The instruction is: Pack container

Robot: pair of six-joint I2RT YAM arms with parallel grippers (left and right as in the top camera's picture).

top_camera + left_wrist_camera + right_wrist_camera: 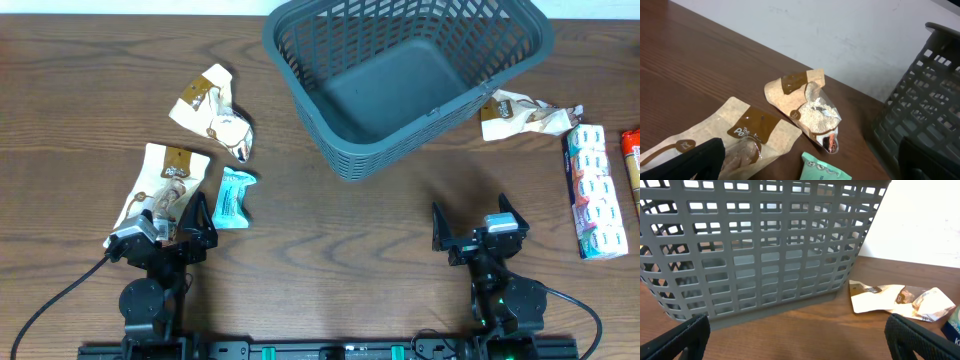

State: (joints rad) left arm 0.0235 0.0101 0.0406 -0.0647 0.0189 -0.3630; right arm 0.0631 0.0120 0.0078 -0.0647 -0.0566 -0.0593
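The dark grey-blue slotted container (300,75) stands at the back centre with nothing in it; it also fills the right wrist view (760,255) and shows at the right of the left wrist view (920,105). My left gripper (170,228) is open and empty, well above a tan snack pouch (160,180) (740,135). A second crumpled tan pouch (212,110) (810,107) and a small teal packet (234,197) (827,172) lie nearby. My right gripper (478,228) (795,335) is open and empty in front of the container. A tan pouch (520,115) (895,300) lies right of the container.
A white and blue roll of candies (595,190) lies at the right edge, with a red packet (632,170) beside it. A white wall (920,215) backs the table. Bare wood lies between the two grippers.
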